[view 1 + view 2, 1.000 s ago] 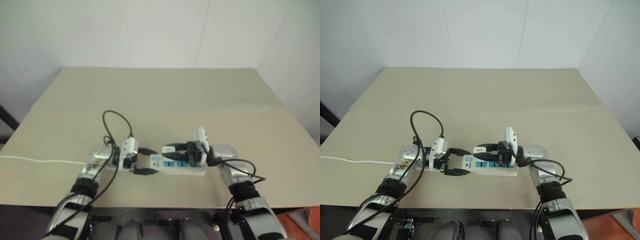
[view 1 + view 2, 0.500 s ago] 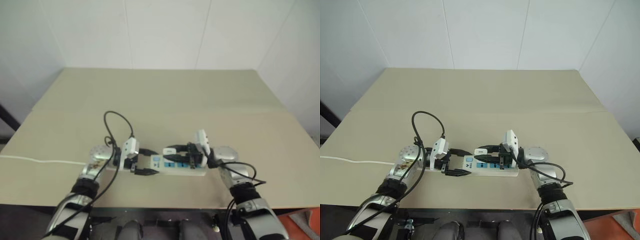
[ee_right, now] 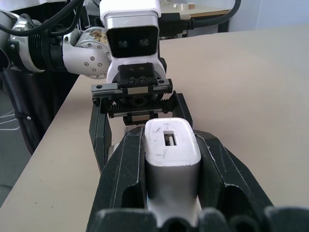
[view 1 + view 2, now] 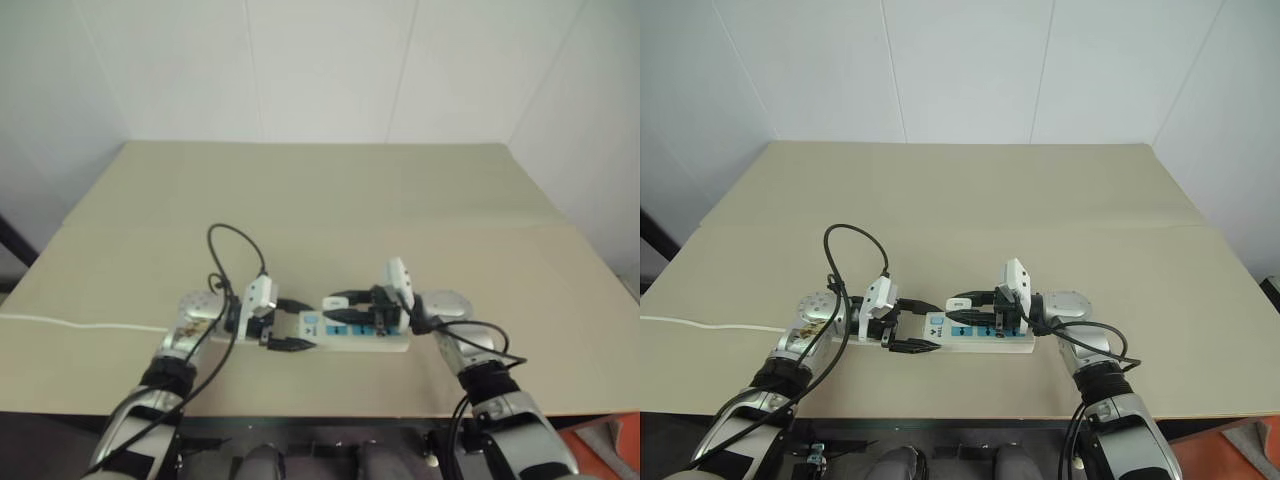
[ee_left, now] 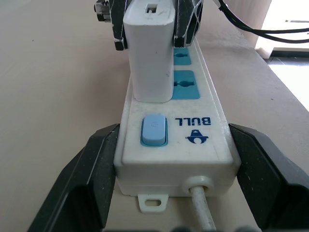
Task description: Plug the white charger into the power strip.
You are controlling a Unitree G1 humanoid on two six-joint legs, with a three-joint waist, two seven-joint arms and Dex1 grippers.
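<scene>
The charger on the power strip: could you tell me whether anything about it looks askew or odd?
Nothing stands out. The charger stands upright on the strip next to the switch, clamped by the right gripper; the left gripper clasps the strip's cord end.

Both arms reaching inward, left hand [image 4: 912, 325] clamped, right hand [image 3: 170, 159] apparently gripping

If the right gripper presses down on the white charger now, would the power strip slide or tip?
Probably neither. The power strip lies flat and long on the table, so tipping seems unlikely. The left gripper clamps its switch end, which should resist sliding. Its smooth plastic casing might still creep slightly. The white charger looks rigid.
</scene>
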